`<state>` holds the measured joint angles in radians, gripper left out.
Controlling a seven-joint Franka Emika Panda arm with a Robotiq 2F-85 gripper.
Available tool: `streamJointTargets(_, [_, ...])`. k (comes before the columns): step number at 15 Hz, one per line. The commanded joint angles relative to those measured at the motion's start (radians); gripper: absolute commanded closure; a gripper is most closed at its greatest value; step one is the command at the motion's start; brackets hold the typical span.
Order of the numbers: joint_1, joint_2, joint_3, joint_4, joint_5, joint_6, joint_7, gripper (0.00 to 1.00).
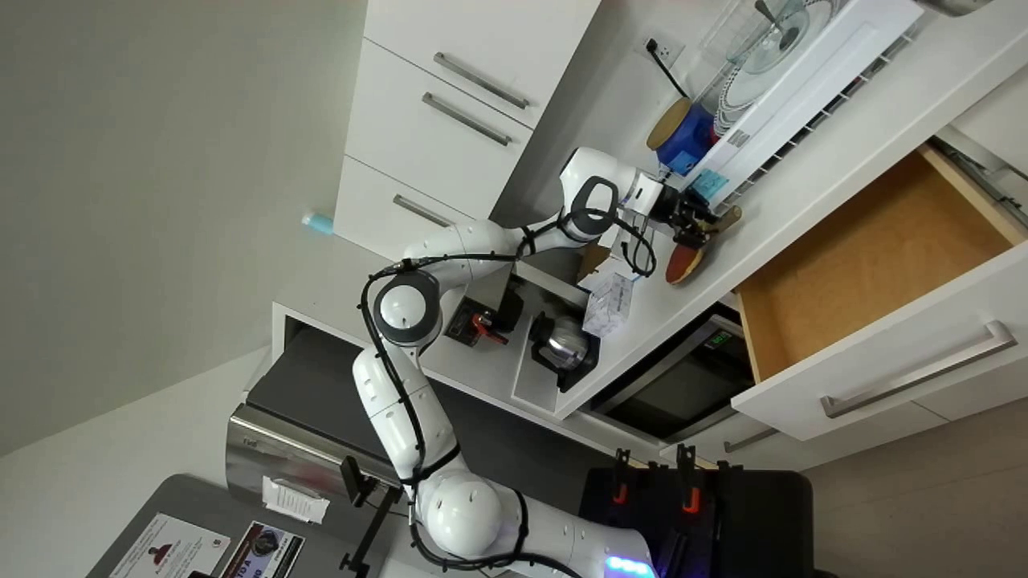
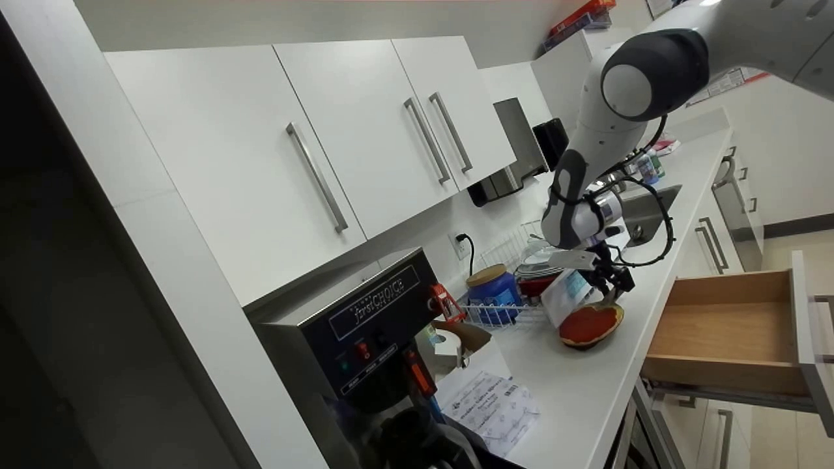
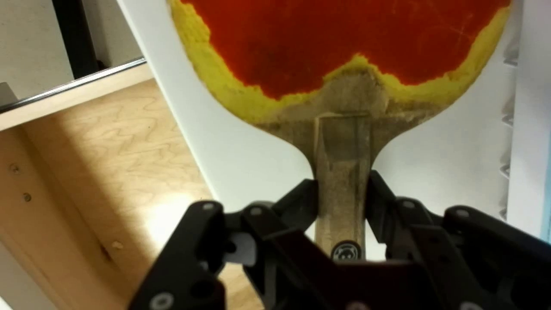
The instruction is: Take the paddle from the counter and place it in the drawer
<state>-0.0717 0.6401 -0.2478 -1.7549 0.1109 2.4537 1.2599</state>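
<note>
Grasping the paddle (image 3: 344, 77), the gripper (image 3: 343, 193) has the handle (image 3: 342, 181) between its fingers (image 3: 302, 201).

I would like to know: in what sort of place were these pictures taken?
Most likely a kitchen, perhaps a shared one at a workplace. It has a sink, dishes, and a machine labelled "firstCHOICE", apparently for coffee.

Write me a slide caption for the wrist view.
Gripper closed on the paddle at its handle, the counter behind and the open drawer at frame left.
</note>
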Motion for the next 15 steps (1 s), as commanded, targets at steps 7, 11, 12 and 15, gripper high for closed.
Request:
streamJointTargets(7, [-0.184,-0.038,0.083,-0.008,0.157,-0.075,-0.354,0.92])
streamJointTargets(11, [-0.218,-0.039,0.069,-0.01,0.195,-0.114,-0.48,0.92])
streamJointTargets(12, [-0.223,-0.043,0.065,-0.016,0.198,-0.122,-0.507,0.92])
streamJointTargets(15, [-0.245,-0.058,0.055,-0.037,0.206,-0.14,-0.585,0.92])
